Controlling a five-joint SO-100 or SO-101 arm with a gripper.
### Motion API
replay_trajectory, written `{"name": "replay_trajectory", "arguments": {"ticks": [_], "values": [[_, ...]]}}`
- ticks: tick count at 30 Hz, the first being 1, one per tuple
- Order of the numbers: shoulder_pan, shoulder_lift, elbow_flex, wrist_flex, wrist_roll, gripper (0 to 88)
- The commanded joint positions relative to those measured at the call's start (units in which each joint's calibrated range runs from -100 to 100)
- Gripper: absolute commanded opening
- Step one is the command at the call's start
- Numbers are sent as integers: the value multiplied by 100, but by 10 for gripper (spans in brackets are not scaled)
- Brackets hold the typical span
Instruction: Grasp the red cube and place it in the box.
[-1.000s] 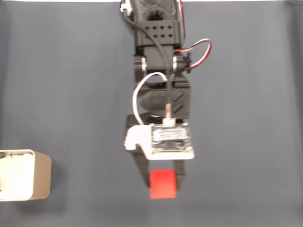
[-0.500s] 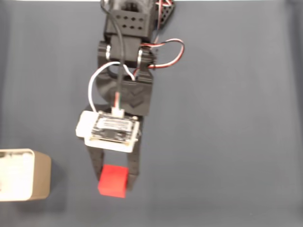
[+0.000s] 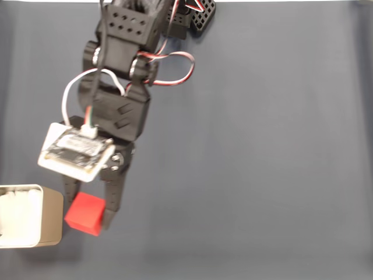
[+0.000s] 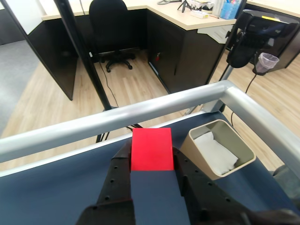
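Fixed view: arm reaches down from the top edge over the dark blue tabletop (image 3: 280,175). The hand (image 3: 87,219) is clamped on the red cube (image 3: 85,213), one finger on each side. The box (image 3: 51,219) sits at the lower left edge, open side up, pale lining inside. The cube is just beside the box's near wall, not yet over the opening. Whether the cube is clear of the tabletop cannot be told from this angle.

Wrist view: the red cube (image 4: 151,149) is pinched between both black fingers (image 4: 123,161), top face level. The box (image 4: 232,137) lies ahead and to the right, near the metal rail (image 4: 140,112) at the tabletop's edge.

Step in hand, by my reading: carrying to the box. Next move calls for swinging on until the cube hangs above the white lining, high enough to pass the rim, then opening.
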Motion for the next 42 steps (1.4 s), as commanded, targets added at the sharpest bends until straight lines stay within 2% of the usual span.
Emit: {"name": "replay_trajectory", "arguments": {"ticks": [1, 21, 42], "values": [[241, 83, -418, -89, -34, 0], [816, 1513, -1741, -179, 24, 0], [1306, 2267, -2307, -319, 107, 0]]}}
